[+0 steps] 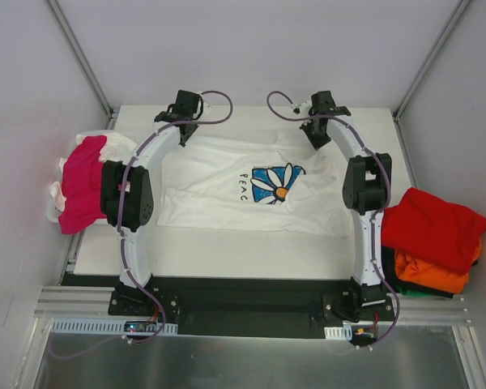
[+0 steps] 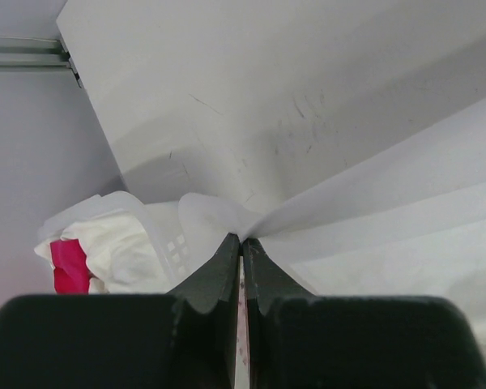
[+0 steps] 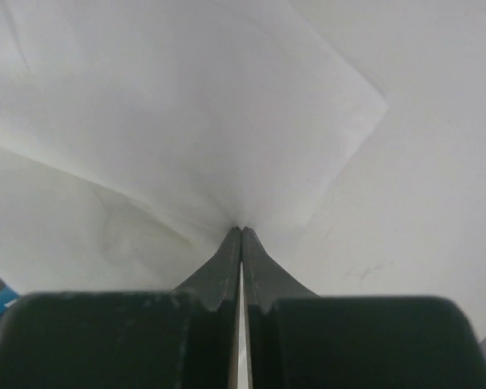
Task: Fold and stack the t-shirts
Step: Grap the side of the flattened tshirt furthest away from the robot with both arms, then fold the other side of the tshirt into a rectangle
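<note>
Far left, past the edge of the desk: magenta-pink t-shirt heaped on crumpled white cloth. The left arm's elbow covers the heap's right side. The left wrist view shows a white lattice basket holding this heap, with most of it cut off by the gripper body. Left gripper sits at the far-left edge of the white daisy t-shirt, jaws pinched together on a fold of its cloth, which rises to a peak at the jaws. This shirt lies spread across the desk centre, print up. The lettering reads "PEAC"; the last letter is not visible beside the daisy. Right gripper is at the shirt's far-right edge, likewise clamped on white cloth. Its wrist view shows only a sliver of blue print at the lower left. Far right: red t-shirt lies on the orange t-shirt, both overhanging the desk edge. Dark and green layers show beneath them, too little to identify.
</note>
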`<state>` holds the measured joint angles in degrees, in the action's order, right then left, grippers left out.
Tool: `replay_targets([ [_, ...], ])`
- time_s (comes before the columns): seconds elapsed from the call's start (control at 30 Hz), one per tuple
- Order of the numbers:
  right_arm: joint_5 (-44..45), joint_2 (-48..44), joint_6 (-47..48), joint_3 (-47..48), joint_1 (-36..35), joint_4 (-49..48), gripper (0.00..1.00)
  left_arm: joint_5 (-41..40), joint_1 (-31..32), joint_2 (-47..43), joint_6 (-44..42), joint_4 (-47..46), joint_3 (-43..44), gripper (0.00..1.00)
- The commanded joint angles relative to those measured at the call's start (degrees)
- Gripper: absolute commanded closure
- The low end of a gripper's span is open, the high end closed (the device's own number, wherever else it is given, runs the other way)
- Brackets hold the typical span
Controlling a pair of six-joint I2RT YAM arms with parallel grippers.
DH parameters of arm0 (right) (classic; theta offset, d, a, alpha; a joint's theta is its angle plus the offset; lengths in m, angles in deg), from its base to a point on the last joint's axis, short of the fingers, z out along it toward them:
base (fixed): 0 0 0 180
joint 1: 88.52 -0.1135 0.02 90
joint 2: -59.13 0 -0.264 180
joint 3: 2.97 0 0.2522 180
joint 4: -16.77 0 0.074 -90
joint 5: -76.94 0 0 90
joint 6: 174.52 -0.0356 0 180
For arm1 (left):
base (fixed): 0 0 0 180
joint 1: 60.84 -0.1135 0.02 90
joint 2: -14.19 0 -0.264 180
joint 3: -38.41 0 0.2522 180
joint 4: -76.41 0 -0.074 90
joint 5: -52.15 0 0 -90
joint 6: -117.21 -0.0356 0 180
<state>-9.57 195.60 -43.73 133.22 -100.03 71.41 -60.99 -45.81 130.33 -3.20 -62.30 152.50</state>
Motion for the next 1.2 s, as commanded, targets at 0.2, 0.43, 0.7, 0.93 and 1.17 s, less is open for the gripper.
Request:
replay_targets([
  [0.2,0.65,-11.64,-0.10,-4.47,-0.53,2.89,0.99,-1.83,1.41,-6.97,0.62,0.42,-7.08,1.00],
  [0.43,-0.76,-19.29,-0.46,-13.44,-1.06,2.53,0.99,-1.56,1.32,-9.87,0.53,0.33,-11.03,1.00],
  [0.7,-1.64,-25.36,-0.37,-19.24,-2.20,5.08,1.00,-1.65,1.41,-12.69,0.27,0.33,-14.11,1.00],
  [0.93,-1.29,-28.44,0.16,-23.37,-3.08,6.75,0.99,-1.83,1.41,-15.23,-0.26,0.33,-17.80,1.00],
  [1.17,-1.11,-31.17,0.42,-28.91,-3.61,7.19,0.99,-1.65,1.41,-18.40,-0.70,0.51,-22.72,1.00],
])
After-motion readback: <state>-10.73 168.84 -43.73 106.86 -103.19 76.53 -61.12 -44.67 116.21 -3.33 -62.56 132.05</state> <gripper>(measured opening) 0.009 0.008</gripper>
